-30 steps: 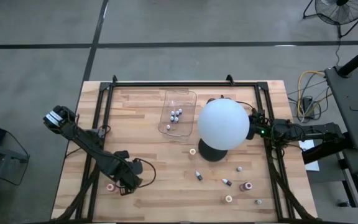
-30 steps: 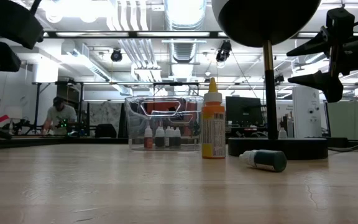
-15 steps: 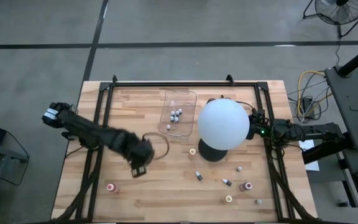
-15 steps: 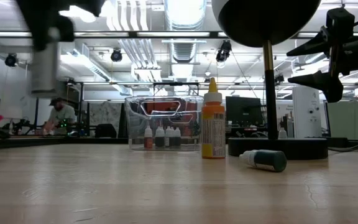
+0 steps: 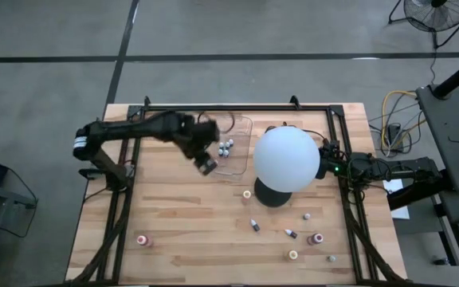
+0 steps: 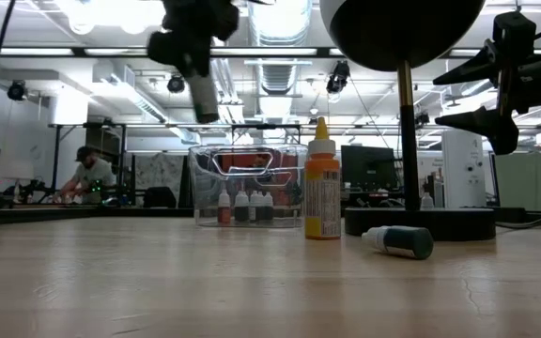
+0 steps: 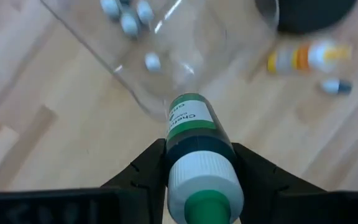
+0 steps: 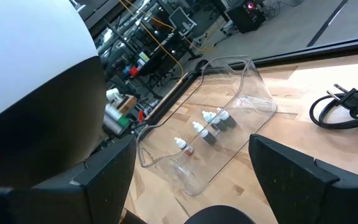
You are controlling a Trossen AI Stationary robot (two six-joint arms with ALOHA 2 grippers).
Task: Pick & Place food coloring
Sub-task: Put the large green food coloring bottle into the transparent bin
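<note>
Above tray (image 5: 233, 147): left hand (image 5: 206, 165) blurred, gripping green bottle (image 7: 194, 134).

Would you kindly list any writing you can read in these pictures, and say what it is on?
Green bottle held in the left gripper: its white label carries dark print, only partly readable, starting "Che…".
Orange bottle on the table: label print too small to read.
Nothing else carries readable text.
</note>
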